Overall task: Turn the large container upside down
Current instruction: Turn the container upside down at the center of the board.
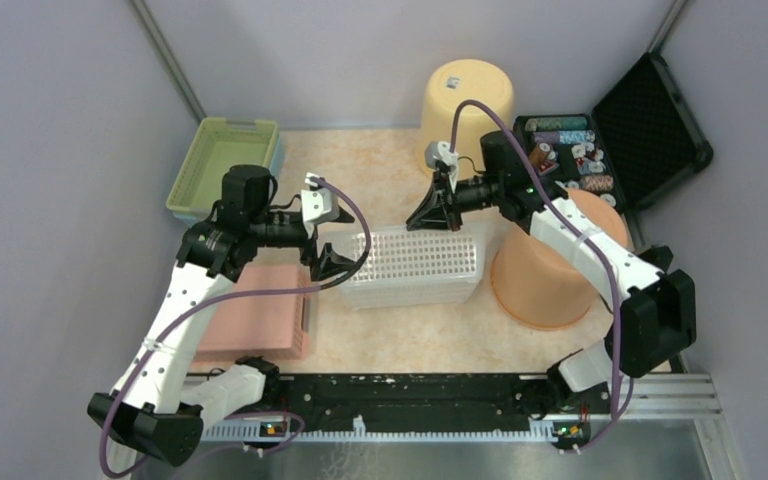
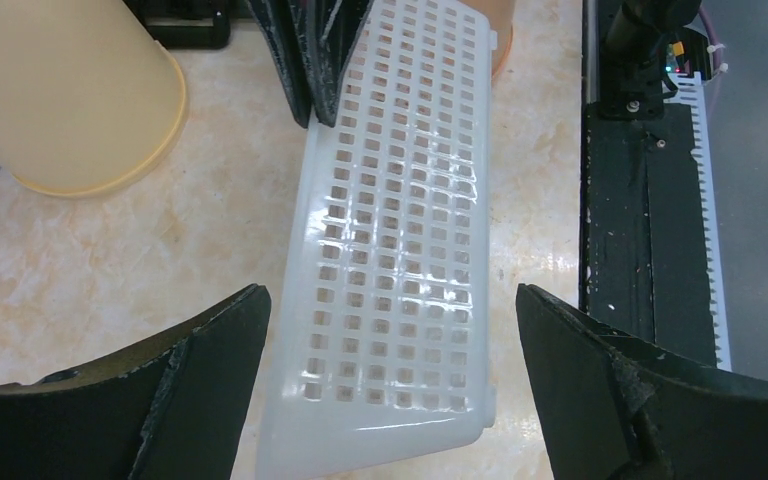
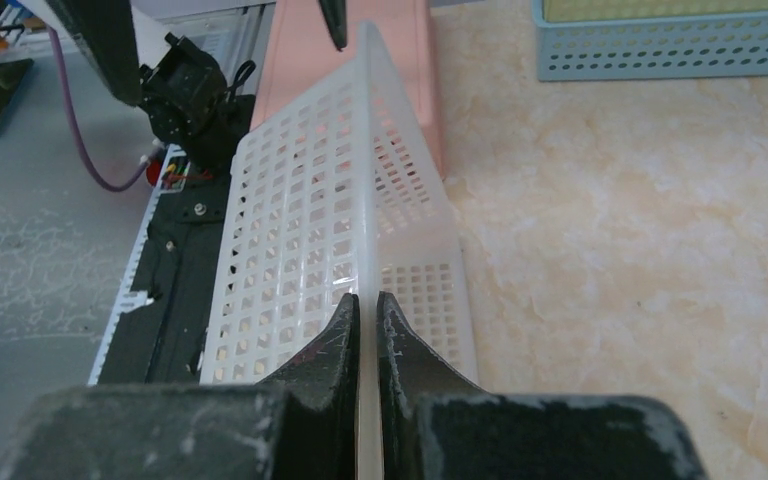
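Note:
The large container [image 1: 420, 265], a white perforated basket, is tipped up on one long side in the middle of the table. My right gripper [image 1: 438, 215] is shut on its raised upper edge; in the right wrist view the fingers [image 3: 367, 300] pinch the thin white wall of the basket [image 3: 300, 230]. My left gripper [image 1: 332, 265] stands open at the basket's left end. In the left wrist view its two fingers [image 2: 390, 292] straddle the end of the basket [image 2: 400, 180] without touching it, and the right fingers [image 2: 310, 60] show at the far end.
An upturned yellow bucket [image 1: 465, 95] stands at the back, an upturned orange one [image 1: 550, 275] just right of the basket. A pink bin [image 1: 260, 310] lies front left, a green basket [image 1: 222, 165] back left, an open black case [image 1: 650, 130] of spools back right.

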